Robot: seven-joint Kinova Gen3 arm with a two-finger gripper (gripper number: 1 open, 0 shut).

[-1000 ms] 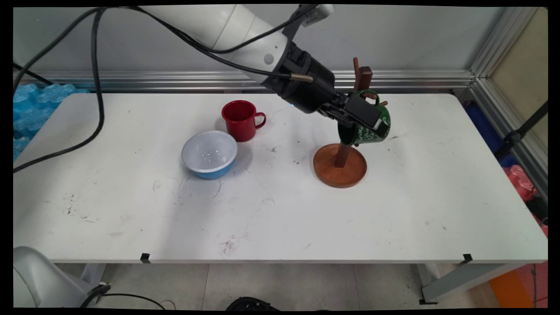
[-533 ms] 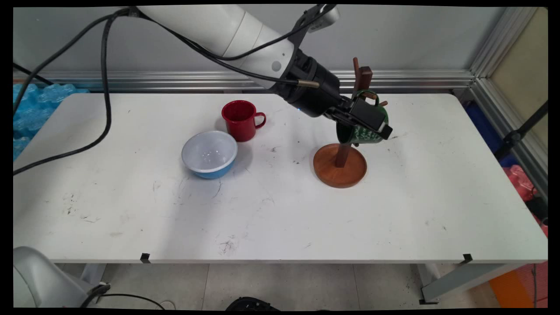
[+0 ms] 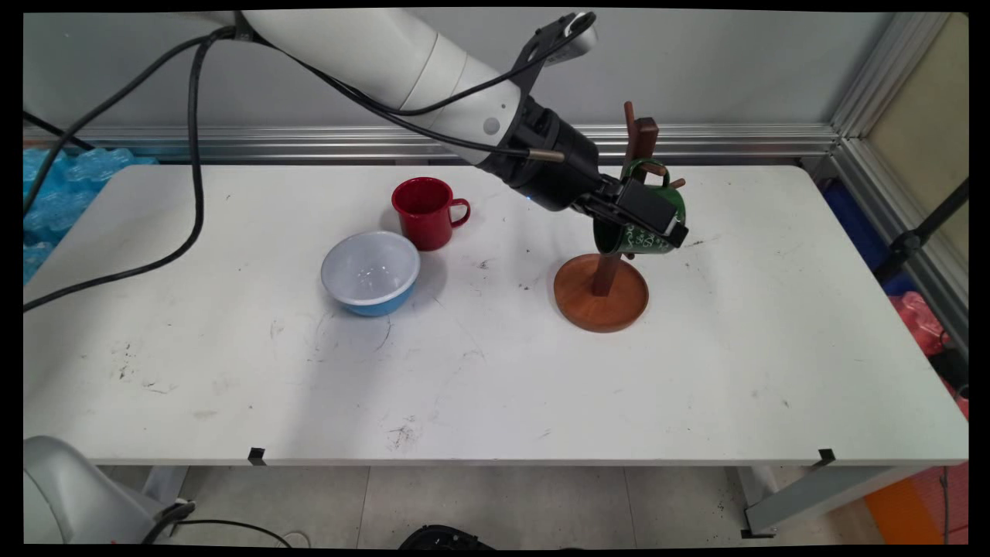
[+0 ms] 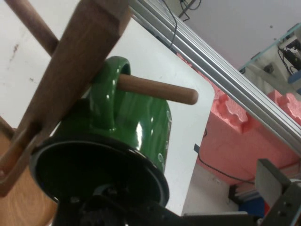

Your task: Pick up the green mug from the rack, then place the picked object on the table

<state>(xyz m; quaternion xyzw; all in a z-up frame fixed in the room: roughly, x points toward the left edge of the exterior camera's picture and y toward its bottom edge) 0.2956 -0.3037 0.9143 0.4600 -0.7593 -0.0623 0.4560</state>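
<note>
The green mug [image 3: 646, 241] is hanging on the wooden mug tree [image 3: 602, 298], which is standing on the white desk [image 3: 495, 371]. In the hand view the mug's handle is sitting threaded over a round peg [image 4: 157, 89] that is sticking out from the tree's post [image 4: 80, 61], and the mug's dark mouth is facing the camera. With the handle ringed round the peg like this, any movement of the mug would best run straight along the peg, slowly and without twisting, since a sideways pull would likely be dragging the light tree across the desk or tipping it. The tool [image 3: 657, 224] is reaching in from the tree's left and lying against the mug, up beside the post. It appears to be standing spread rather than clamped: one finger [image 4: 277, 197] is showing well clear of the mug's wall with bare desk between them, so the peg seems to be carrying the mug. A red mug [image 3: 424, 210] and a blue bowl [image 3: 371, 272] are sitting well to the tree's left, untouched.
</note>
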